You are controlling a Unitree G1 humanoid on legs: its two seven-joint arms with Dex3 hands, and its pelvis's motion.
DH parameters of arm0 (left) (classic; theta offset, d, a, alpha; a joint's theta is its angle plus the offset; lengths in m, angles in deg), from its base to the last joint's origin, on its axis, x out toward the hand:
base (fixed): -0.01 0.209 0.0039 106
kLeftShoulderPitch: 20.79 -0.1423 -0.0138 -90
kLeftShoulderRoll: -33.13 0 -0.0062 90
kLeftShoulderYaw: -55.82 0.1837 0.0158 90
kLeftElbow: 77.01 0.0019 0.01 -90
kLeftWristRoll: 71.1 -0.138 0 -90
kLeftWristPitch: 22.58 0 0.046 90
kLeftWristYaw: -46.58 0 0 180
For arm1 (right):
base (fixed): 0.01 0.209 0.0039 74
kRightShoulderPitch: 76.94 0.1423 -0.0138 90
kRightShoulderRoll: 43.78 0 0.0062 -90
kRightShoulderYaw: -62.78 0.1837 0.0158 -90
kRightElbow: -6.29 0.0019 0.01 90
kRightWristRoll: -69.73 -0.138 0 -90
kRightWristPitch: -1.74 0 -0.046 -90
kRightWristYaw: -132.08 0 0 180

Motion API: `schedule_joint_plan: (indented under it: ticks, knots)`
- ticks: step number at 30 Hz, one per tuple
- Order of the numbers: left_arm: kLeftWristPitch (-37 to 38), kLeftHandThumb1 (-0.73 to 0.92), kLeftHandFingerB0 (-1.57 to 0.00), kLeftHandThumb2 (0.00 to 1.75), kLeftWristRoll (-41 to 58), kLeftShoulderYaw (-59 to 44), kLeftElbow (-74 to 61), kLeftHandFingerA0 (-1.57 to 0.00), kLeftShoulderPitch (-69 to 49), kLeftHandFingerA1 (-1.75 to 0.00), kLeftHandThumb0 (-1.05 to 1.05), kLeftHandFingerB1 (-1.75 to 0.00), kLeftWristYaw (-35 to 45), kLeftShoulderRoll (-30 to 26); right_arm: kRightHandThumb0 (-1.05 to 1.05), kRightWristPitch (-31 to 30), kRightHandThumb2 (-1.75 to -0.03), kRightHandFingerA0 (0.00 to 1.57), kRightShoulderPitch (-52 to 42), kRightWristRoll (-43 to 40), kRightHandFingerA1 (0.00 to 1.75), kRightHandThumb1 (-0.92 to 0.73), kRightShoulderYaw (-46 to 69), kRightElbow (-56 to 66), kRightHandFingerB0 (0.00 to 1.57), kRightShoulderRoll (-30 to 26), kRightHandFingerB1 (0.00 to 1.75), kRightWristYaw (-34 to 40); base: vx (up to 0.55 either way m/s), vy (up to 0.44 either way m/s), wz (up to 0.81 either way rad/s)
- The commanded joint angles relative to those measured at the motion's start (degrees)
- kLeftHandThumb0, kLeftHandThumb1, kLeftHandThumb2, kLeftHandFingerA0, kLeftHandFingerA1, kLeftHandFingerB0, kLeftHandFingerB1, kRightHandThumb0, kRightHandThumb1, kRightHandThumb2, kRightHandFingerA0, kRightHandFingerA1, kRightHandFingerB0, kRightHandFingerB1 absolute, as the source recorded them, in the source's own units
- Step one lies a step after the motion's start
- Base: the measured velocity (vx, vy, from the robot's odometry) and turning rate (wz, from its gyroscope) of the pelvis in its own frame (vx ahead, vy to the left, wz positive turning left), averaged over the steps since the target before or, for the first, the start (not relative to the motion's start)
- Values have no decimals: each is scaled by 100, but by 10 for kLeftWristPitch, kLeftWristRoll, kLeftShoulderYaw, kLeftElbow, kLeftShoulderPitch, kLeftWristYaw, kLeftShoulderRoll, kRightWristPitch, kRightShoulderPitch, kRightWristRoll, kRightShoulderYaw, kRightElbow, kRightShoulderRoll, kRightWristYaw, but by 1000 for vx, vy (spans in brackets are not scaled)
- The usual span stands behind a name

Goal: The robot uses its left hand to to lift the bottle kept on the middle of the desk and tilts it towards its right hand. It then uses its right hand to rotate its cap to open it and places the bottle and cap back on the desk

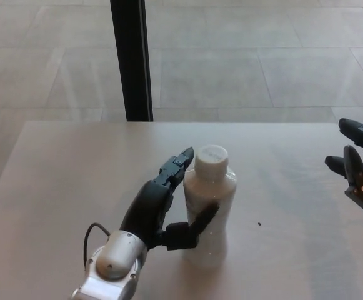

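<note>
Bottle (209,212) is standing upright near the middle of the desk (62,162), its white cap (211,156) on, directly right of the left hand (162,209). That hand is wrapping it, thumb (201,220) pressing across the near front and fingers (175,167) reaching toward the neck. Far right, the right hand (359,164) is hovering well apart at the desk's edge, fingers spread, holding nothing.

— What stands past the desk's far edge?
— A black post (130,59), upright near the far left corner, on a pale tiled floor (250,62).
— Anything on the desk?
— A tiny dark speck (259,224), right of centre.
</note>
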Motion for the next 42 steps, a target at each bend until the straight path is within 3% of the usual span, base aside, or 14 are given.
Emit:
schedule_joint_plan:
  ticks: [1, 3, 6, 7, 8, 10, 14, 15, 18, 19, 29, 32, 38, 42]
  knots:
    - [18, 61, 0, 64, -10, 10, 9, 0, -14, 0, -105, 0, 3, -4, -74, 8, -66, 32, 1, 9, 64, -86, 2, -9, 26, -3, 32, 5, 0, 0, 0]
    - [20, 62, 0, 63, -5, 16, 11, 0, -28, 0, -105, 0, 16, -7, -73, 15, -104, 28, 0, 8, 64, -68, 7, -14, 17, -4, 45, 5, 0, 0, 0]
    - [11, 62, 0, 65, -6, 21, 10, 0, -33, 0, -105, 0, 20, -12, -73, 13, -67, 27, -2, 11, 61, -86, 9, -11, 24, -3, 30, 9, 0, 0, 0]
    - [15, 64, 0, 64, -1, 23, 14, 0, -38, 0, -105, 0, 31, -15, -74, 14, -103, 25, -3, 12, 64, -68, 11, -9, 17, -2, 44, 13, 0, 0, 0]
    - [18, 64, 0, 64, 2, 25, 17, 0, -40, 0, -105, 0, 39, -17, -74, 15, -67, 27, -4, 15, 66, -84, 12, -10, 25, -1, 30, 17, 0, 0, 0]
    - [14, 65, 0, 65, -7, 34, 13, 0, -38, 0, -105, 0, 49, -30, -74, 18, -102, 26, 3, 19, 66, -67, 10, -16, 18, 2, 45, 20, 0, 0, 0]
    - [10, 63, 0, 63, 7, 42, 16, 0, -39, 0, -105, 0, 69, -30, -72, 26, -66, 26, 2, 28, 70, -84, 9, -19, 26, 3, 30, 29, 0, 0, 0]
    - [4, 54, 0, 106, 18, 37, 15, 0, -41, -15, -105, -6, 67, -19, -71, 31, -66, 27, 3, 30, 67, -83, 11, -24, 27, 4, 30, 31, 0, 0, 0]
    - [5, 54, 0, 105, 24, 33, 19, 0, -44, -18, -105, -8, 68, -9, -71, 31, -100, 29, 3, 31, 66, -66, 12, -26, 21, 5, 45, 34, 0, 0, 0]
    - [2, 57, 0, 100, 26, 29, 20, 0, -43, -25, -104, -9, 53, 8, -69, 40, -66, 30, 2, 34, 69, -83, 12, -30, 27, 5, 30, 36, 0, 0, 0]
    - [1, 47, 0, 89, -5, 8, 46, -4, -16, -49, -96, 0, -68, 125, -62, 31, -65, 37, 8, 41, 71, -80, 16, -27, 31, 17, 31, 61, 0, 0, 0]
    - [18, 63, 0, 59, -46, 23, 73, -40, -14, -94, -74, -18, -168, 163, -61, 33, -64, 42, 14, 42, 76, -77, 24, -29, 34, 26, 33, 81, 0, 0, 0]
    - [22, 47, -1, 81, -96, 58, 121, -93, -2, -127, -46, -28, -254, 173, -51, 44, -64, 48, 29, 40, 84, -76, 44, -38, 38, 40, 35, 113, 0, 0, 0]
    - [4, 78, -18, 64, -123, 84, 129, -86, -3, -146, 3, -49, -279, 164, -43, 41, -63, 53, 37, 38, 83, -76, 59, -33, 43, 44, 36, 131, 0, 0, 0]
